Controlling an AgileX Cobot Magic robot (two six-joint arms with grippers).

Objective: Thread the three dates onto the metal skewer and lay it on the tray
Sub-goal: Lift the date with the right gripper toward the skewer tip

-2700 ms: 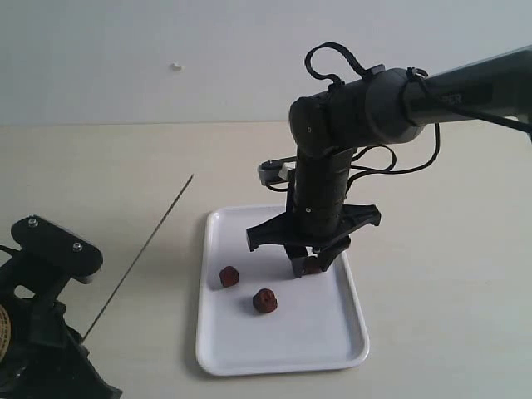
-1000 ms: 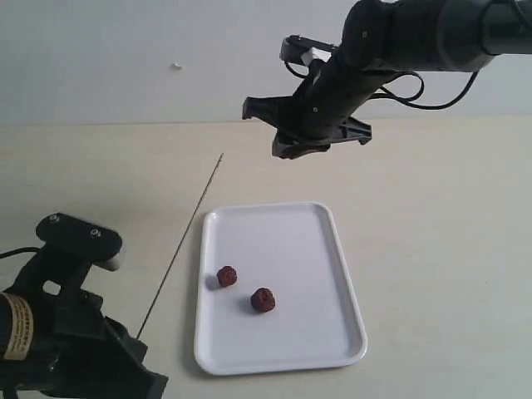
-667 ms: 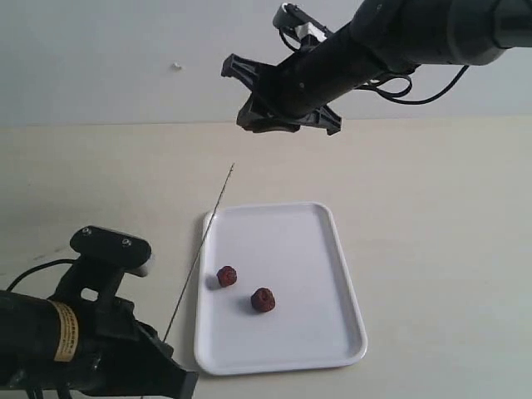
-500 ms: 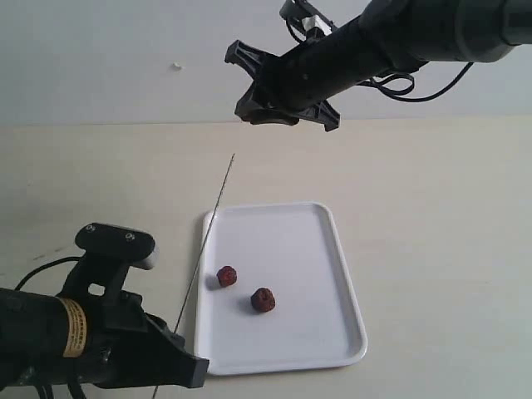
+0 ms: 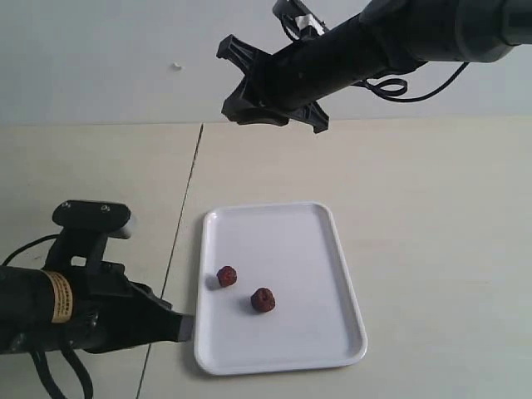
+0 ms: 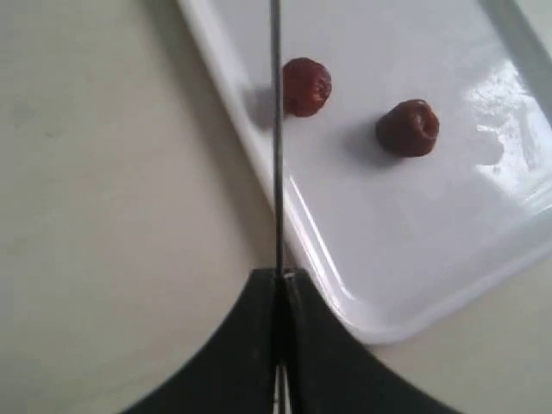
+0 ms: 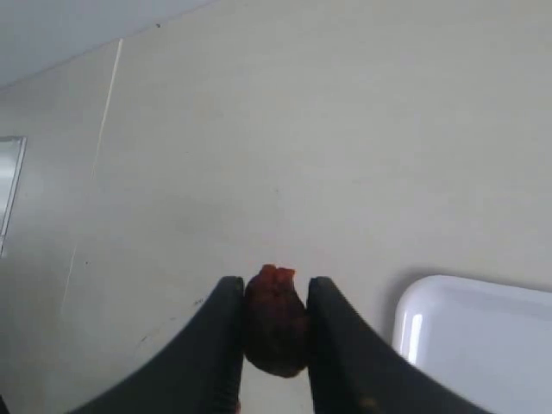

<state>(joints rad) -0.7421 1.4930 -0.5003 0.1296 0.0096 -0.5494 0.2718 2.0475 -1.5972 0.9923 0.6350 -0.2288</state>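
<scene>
**One date held aloft, two on the tray**

Exterior view: the white tray (image 5: 353,287) lies flat toward the near edge of the worktop (image 5: 432,208). Two dates (image 5: 226,276) sit on its left half, close together but not touching. The left claw (image 5: 183,326) is low by the tray's near left corner, closed on the skewer (image 5: 179,226). The skewer runs straight alongside the tray's left rim, and its tip lines up with the far edge of the worktop. The right claw (image 5: 253,115) hangs high over that far edge; what it carries is hidden here.

Left wrist view: the left claw (image 6: 280,278) has its fingers pressed together on the skewer (image 6: 276,129), which crosses the tray (image 6: 388,233) rim just beside one of the two dates (image 6: 306,86).

Right wrist view: the right claw (image 7: 276,289) clamps the third date (image 7: 274,332) between both fingers, above bare worktop (image 7: 345,129), with a corner of the tray (image 7: 483,345) beside it
</scene>
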